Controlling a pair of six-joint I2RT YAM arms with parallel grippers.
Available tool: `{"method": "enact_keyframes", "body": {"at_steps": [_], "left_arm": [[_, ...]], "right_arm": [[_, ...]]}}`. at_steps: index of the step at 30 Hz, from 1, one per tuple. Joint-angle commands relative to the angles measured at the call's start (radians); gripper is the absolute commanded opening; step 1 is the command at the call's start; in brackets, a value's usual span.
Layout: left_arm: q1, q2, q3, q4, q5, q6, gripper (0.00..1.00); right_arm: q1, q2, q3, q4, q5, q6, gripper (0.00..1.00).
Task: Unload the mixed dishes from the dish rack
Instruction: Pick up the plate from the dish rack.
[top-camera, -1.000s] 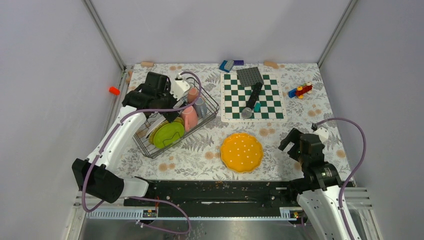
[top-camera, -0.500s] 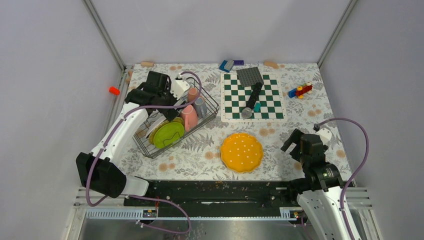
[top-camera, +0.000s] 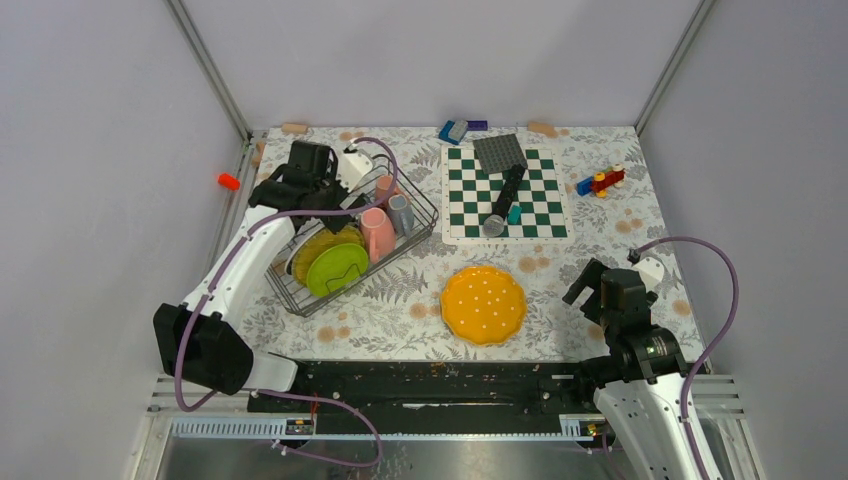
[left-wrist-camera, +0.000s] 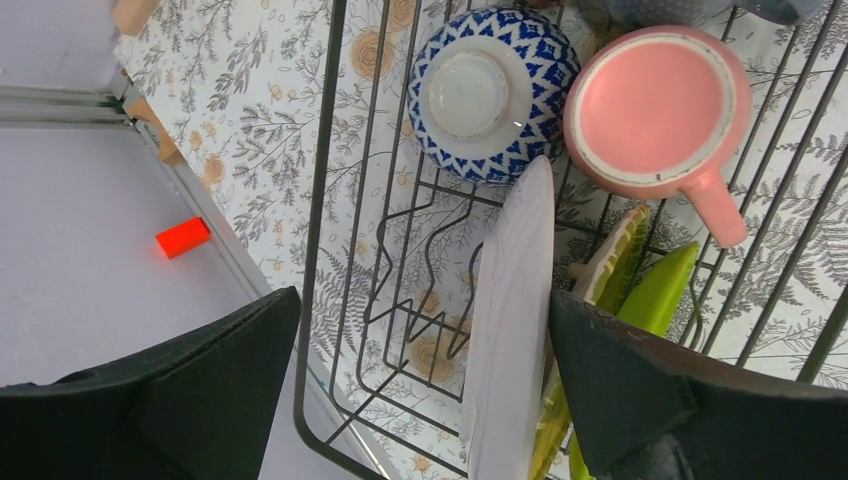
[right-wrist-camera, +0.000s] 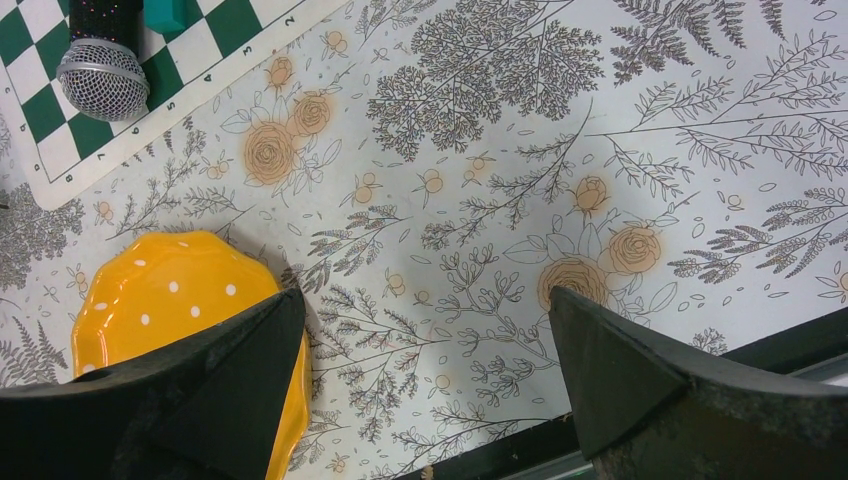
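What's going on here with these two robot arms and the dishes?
The robot is emptying a dish rack. The left gripper hovers open over it, right above a white plate standing upright. A lime-green plate, a pink mug, a grey mug and a blue patterned bowl sit in the rack too. A yellow plate already lies on the table; the right gripper hangs open beside it, empty.

Left gripper (top-camera: 290, 195) slightly farther back over the dish rack (top-camera: 292, 302); right gripper (top-camera: 590, 291) a little nearer its base.
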Motion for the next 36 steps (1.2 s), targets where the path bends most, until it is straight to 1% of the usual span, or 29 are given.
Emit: {"method": "enact_keyframes", "body": {"at_steps": [1,3,5,9,12,15,21,28,33,36], "left_arm": [[0.013,0.001,-0.018,0.063,-0.026,0.033,0.98],[0.013,-0.002,-0.035,0.063,-0.012,0.04,0.97],[0.014,-0.001,-0.043,0.067,-0.013,0.04,0.94],[0.02,-0.001,-0.049,0.079,-0.034,0.046,0.82],[0.023,-0.005,-0.065,0.116,-0.079,0.053,0.76],[0.028,-0.006,-0.071,0.126,-0.092,0.059,0.71],[0.034,-0.009,-0.094,0.129,-0.068,0.064,0.62],[0.054,0.001,-0.094,0.1,-0.005,0.071,0.5],[0.056,-0.005,-0.103,0.09,0.016,0.072,0.39],[0.056,-0.011,-0.102,0.076,0.022,0.08,0.3]], "right_arm": [[0.003,-0.008,0.027,-0.009,0.039,-0.001,1.0],[0.003,-0.005,0.025,-0.005,0.041,0.001,1.0],[0.003,-0.001,0.025,-0.005,0.036,0.0,1.0],[0.003,0.005,0.027,-0.005,0.036,0.003,1.0],[0.003,0.007,0.029,-0.004,0.036,0.003,1.0],[0.003,0.013,0.034,-0.002,0.039,0.003,1.0],[0.004,0.017,0.037,0.004,0.037,0.002,1.0],[0.003,0.016,0.046,0.006,0.028,0.001,1.0],[0.003,0.01,0.051,0.013,0.018,0.003,1.0],[0.003,0.008,0.055,0.012,0.019,-0.001,1.0]]}}
